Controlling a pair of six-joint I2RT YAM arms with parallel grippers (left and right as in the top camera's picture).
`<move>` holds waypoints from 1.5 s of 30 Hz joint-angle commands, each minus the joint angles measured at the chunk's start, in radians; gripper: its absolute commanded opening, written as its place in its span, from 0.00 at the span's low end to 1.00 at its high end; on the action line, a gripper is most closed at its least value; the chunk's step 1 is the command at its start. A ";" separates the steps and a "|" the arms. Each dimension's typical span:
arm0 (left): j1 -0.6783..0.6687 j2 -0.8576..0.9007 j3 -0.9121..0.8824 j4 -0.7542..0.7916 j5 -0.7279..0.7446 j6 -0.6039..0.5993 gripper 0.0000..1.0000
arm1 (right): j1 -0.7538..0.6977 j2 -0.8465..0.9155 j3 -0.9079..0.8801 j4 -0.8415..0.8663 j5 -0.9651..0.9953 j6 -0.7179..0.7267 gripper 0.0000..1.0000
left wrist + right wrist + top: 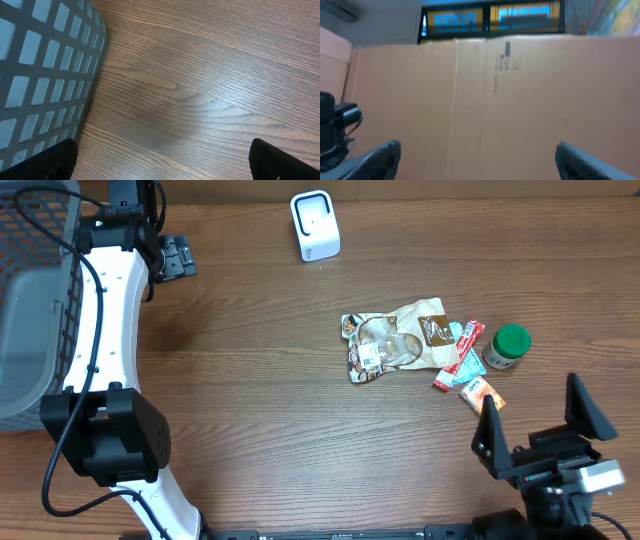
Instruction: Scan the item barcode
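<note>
My left arm stretches far up the table's left side. The left gripper [178, 256] has its jaws spread wide and empty, just beside the grey plastic lattice basket [35, 300]. My right arm is raised at the near edge, and the right gripper [537, 428] is equally wide apart, holding nothing.

The crinkly snack pouch [398, 340] lies flat on the wood-grain table [260, 400], right of centre. A red sachet [459, 355] touches it, with a round green-capped jar [507, 347] and an orange sachet [481, 394] close by. The boxy white scanner [315, 225] stands at the far edge.

Only the overhead view shows these things. My left wrist sees wood and the basket wall, and my right wrist sees a cardboard wall.
</note>
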 commanded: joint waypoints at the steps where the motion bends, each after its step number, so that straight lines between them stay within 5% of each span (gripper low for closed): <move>1: -0.003 0.001 0.002 0.001 -0.013 0.019 1.00 | -0.026 -0.009 -0.084 0.061 -0.044 -0.014 1.00; 15: -0.003 0.001 0.002 0.001 -0.013 0.019 1.00 | -0.027 -0.009 -0.375 0.223 -0.043 0.003 1.00; 21: -0.003 0.001 0.002 0.001 -0.013 0.019 1.00 | -0.032 -0.010 -0.374 0.172 -0.020 0.010 1.00; 31: -0.003 0.001 0.002 0.001 -0.013 0.019 1.00 | -0.032 -0.010 -0.374 -0.208 -0.033 0.053 1.00; 45: -0.003 0.001 0.002 0.001 -0.013 0.019 1.00 | -0.032 -0.010 -0.374 -0.203 -0.032 0.059 1.00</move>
